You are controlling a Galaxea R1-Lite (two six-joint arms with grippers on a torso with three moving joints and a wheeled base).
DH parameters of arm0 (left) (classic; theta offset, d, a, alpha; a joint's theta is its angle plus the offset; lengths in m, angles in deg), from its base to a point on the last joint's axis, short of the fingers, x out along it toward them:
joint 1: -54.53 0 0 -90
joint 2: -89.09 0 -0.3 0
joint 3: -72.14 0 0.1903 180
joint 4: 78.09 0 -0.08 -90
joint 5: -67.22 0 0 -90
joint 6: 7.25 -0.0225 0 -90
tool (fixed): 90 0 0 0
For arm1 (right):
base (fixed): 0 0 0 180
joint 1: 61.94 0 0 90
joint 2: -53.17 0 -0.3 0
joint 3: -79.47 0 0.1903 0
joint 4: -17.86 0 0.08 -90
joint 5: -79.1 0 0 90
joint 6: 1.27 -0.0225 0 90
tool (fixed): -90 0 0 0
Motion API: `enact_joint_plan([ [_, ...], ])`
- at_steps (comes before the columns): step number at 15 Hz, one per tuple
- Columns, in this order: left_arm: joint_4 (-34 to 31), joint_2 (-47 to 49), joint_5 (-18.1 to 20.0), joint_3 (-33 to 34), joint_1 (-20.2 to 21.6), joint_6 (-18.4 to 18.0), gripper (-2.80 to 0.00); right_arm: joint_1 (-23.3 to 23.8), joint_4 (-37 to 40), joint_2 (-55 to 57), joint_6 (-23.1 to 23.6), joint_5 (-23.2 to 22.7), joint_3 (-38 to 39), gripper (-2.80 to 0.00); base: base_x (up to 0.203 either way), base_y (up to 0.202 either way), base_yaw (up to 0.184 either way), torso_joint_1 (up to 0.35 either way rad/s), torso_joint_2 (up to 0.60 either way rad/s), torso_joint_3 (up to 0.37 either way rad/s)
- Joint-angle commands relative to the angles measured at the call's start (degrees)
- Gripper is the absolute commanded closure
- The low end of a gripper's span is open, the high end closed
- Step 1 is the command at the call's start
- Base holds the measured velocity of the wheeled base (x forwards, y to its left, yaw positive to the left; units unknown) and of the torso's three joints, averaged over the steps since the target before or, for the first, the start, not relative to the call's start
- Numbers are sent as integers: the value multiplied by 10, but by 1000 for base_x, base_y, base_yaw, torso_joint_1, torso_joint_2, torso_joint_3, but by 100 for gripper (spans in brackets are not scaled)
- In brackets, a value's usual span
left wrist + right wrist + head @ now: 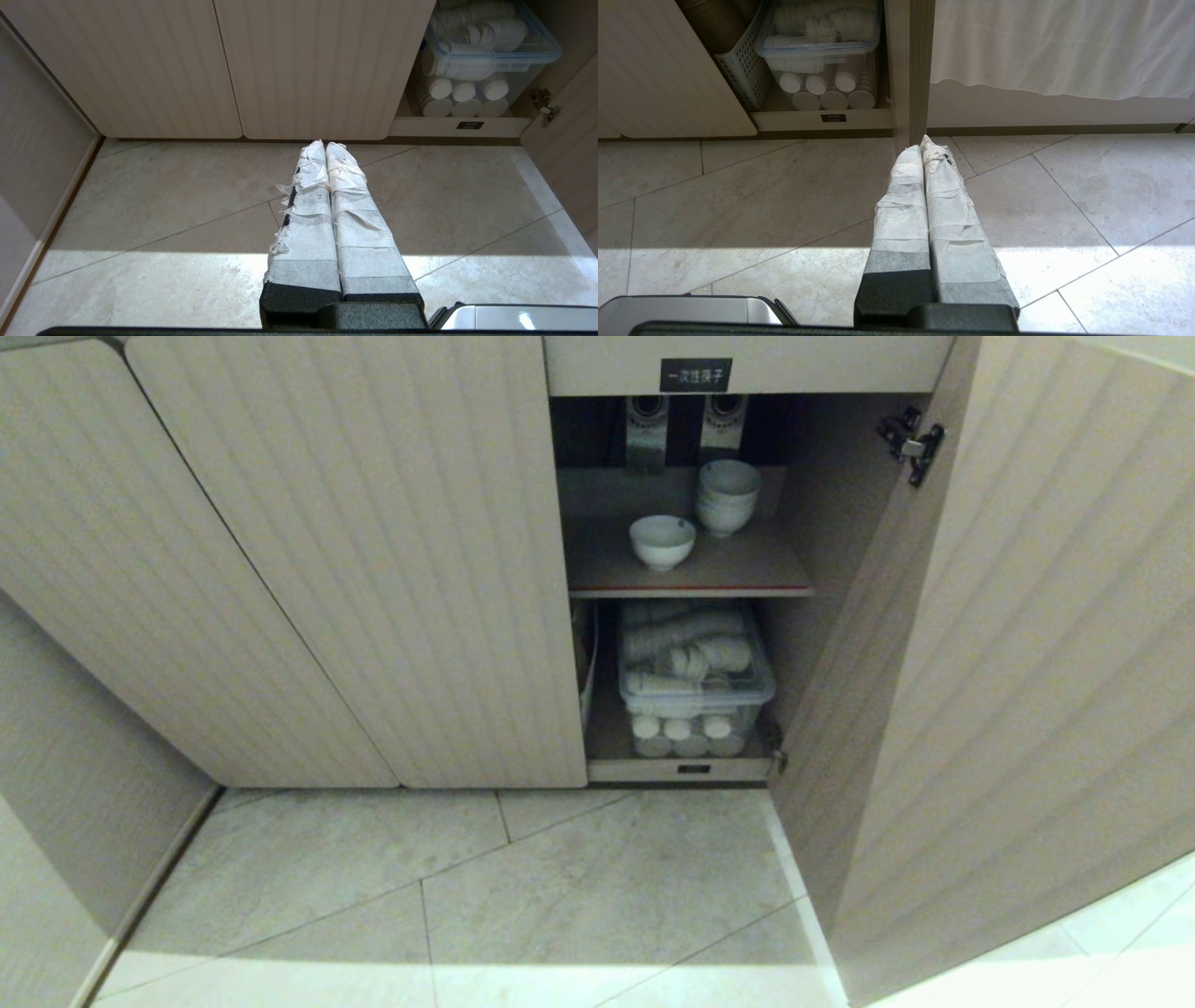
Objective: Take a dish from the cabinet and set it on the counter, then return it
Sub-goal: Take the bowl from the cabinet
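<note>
Pale floor tiles (163, 224) lay under both parked grippers; left gripper (325, 145) and right gripper (920, 145) were pressed together, empty; well beyond them, the dish (662, 541) sat on the open cabinet (373, 569) shelf.

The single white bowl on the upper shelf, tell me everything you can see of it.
The bowl is small, round and plain white, ceramic by its look, with a narrow foot. It stands upright and looks empty on the brown upper shelf of the open cabinet, near the front edge. It stands apart from the stack of bowls behind it. Nothing else touches it.
</note>
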Motion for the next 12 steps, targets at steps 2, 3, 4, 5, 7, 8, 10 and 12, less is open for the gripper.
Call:
enact_joint_plan([
  [2, 0, 0, 0, 0, 0, 0, 0, 0, 0, 1, 0, 0, 0, 0, 0, 0, 0, 0, 0, 0],
  [3, 0, 0, 0, 0, 0, 0, 0, 0, 0, 1, 0, 0, 0, 0, 0, 0, 0, 0, 0, 0],
  [4, 0, 0, 0, 0, 0, 0, 0, 0, 0, 1, 0, 0, 0, 0, 0, 0, 0, 0, 0, 0],
  [5, 0, 0, 0, 0, 0, 0, 0, 1, 0, 1, 0, 0, 0, 0, 0, 0, 0, 0, 0, 0],
  [7, 0, 0, 0, 0, 0, 0, 0, 1, 0, 1, 0, 0, 0, 0, 0, 0, 0, 0, 0, 0],
  [8, 0, 0, 0, 0, 0, 0, 0, 1, 0, 1, 0, 0, 0, 0, 0, 0, 0, 0, 0, 0],
  [10, 0, 0, 0, 0, 0, 0, 0, 0, 0, 1, 0, 0, 0, 0, 0, 0, 0, 0, 0, 0],
  [12, 0, 0, 0, 0, 0, 0, 0, 0, 0, 1, 0, 0, 0, 0, 0, 0, 0, 0, 0, 0],
])
